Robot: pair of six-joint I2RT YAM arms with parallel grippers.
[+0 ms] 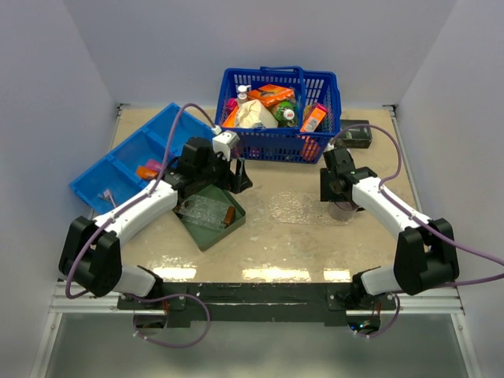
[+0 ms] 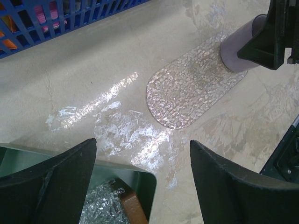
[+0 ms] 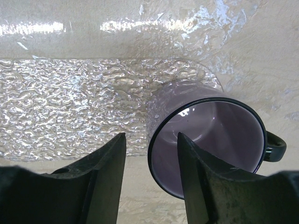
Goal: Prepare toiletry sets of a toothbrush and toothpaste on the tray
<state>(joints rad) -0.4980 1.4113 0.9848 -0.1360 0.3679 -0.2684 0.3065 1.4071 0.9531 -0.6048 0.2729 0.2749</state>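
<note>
Sets seem unstarted: the right hand [image 3: 151,140] sits parted astride the purple mug [image 3: 210,135] rim, the left hand [image 2: 142,144] spread over the green tray [image 2: 98,207]; next likely calls for fetching the orange toothpaste [image 1: 147,170].

High rear camera over table [image 1: 299,252], two close downward wrist cameras, both catching purple mug [image 3: 210,135]

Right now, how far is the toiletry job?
Done: nothing; the clear tray, lying on the table, holds only the purple mug. In hand: nothing; left gripper open above the green tray, right gripper open over the purple mug. Left: every set; an orange toothpaste sits in the blue bin.
</note>
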